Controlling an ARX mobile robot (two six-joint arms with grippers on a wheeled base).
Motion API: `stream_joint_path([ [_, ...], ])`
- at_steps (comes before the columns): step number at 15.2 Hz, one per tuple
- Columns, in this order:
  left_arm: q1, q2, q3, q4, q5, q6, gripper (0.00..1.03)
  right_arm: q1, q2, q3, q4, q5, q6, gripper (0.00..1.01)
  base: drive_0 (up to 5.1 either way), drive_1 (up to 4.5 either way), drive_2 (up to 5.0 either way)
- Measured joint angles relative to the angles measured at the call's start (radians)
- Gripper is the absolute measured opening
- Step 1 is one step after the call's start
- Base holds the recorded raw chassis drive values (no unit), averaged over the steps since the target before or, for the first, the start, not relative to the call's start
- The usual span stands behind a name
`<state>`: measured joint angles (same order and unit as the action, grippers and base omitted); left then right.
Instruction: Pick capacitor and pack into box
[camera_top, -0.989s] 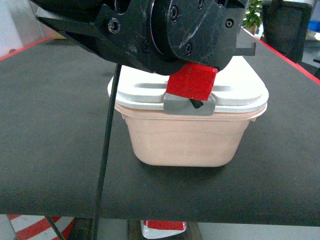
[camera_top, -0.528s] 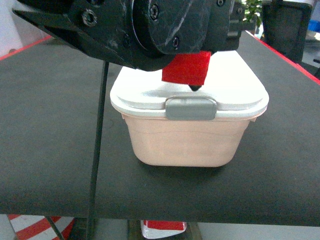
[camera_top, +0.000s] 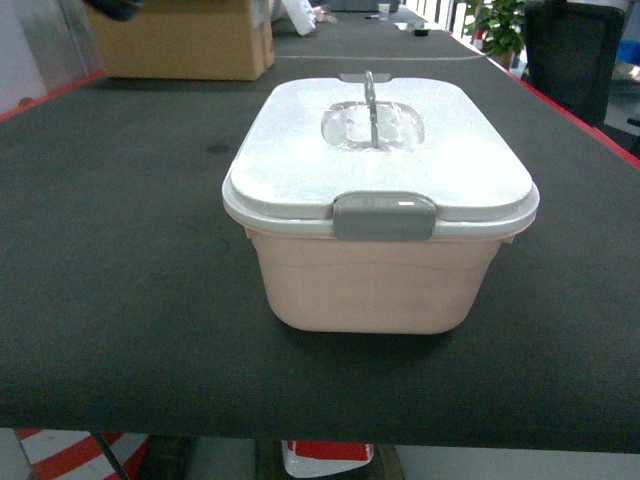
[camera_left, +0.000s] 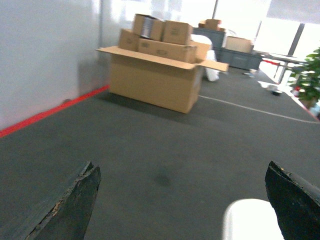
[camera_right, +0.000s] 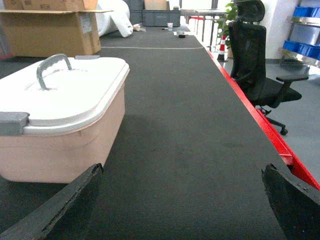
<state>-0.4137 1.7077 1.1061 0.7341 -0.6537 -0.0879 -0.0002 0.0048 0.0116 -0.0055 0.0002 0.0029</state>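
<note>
With the box (camera_top: 380, 215) sitting lidded mid-frame and both grippers, left (camera_left: 182, 205) and right (camera_right: 182, 205), spread wide and empty, I'm worried I'll knock it reaching blind; no capacitor visible anywhere.

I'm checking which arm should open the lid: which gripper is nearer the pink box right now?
Probably the right, though both are close. The right gripper sits open just right of the box. The left gripper, also open, shows only a lid corner at its frame's lower edge.
</note>
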Motion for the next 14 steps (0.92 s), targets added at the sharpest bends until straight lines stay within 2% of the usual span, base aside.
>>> stream_joint_path([
  [1, 0.018, -0.009, -0.007, 0.003, -0.013, 0.007, 0.98, 0.0, 0.0, 0.0, 0.0, -0.001, 0.0, 0.98, 0.0, 0.0, 0.0],
  [3, -0.005, -0.005, -0.007, -0.001, 0.0, 0.013, 0.98, 0.0, 0.0, 0.0, 0.0, 0.0, 0.0, 0.98, 0.0, 0.0, 0.0],
  [4, -0.007, -0.018, -0.009, -0.061, 0.057, 0.026, 0.94, 0.0, 0.0, 0.0, 0.0, 0.0, 0.0, 0.98, 0.0, 0.0, 0.0],
  [5, 0.025, -0.083, -0.099, -0.101, 0.212, 0.052, 0.82, 0.0, 0.0, 0.0, 0.0, 0.002, 0.0, 0.98, 0.0, 0.0, 0.0],
  [6, 0.063, -0.145, -0.208, -0.063, 0.288, 0.065, 0.71, 0.0, 0.0, 0.0, 0.0, 0.002, 0.0, 0.98, 0.0, 0.0, 0.0],
  [7, 0.111, -0.22, -0.316, -0.014, 0.334, 0.07, 0.59, 0.0, 0.0, 0.0, 0.0, 0.0, 0.0, 0.98, 0.0, 0.0, 0.0],
  [8, 0.15, -0.292, -0.414, 0.028, 0.359, 0.07, 0.46, 0.0, 0.0, 0.0, 0.0, 0.0, 0.0, 0.98, 0.0, 0.0, 0.0],
  [11, 0.204, -0.433, -0.661, 0.085, 0.454, 0.071, 0.08, 0.0, 0.0, 0.0, 0.0, 0.0, 0.0, 0.98, 0.0, 0.0, 0.0],
  [12, 0.236, -0.486, -0.728, 0.098, 0.473, 0.071, 0.02, 0.0, 0.0, 0.0, 0.0, 0.0, 0.0, 0.98, 0.0, 0.0, 0.0],
  [13, 0.267, -0.557, -0.795, 0.105, 0.492, 0.071, 0.02, 0.0, 0.0, 0.0, 0.0, 0.0, 0.0, 0.98, 0.0, 0.0, 0.0],
  [14, 0.275, -0.598, -0.836, 0.103, 0.512, 0.071, 0.02, 0.0, 0.0, 0.0, 0.0, 0.0, 0.0, 0.98, 0.0, 0.0, 0.0],
])
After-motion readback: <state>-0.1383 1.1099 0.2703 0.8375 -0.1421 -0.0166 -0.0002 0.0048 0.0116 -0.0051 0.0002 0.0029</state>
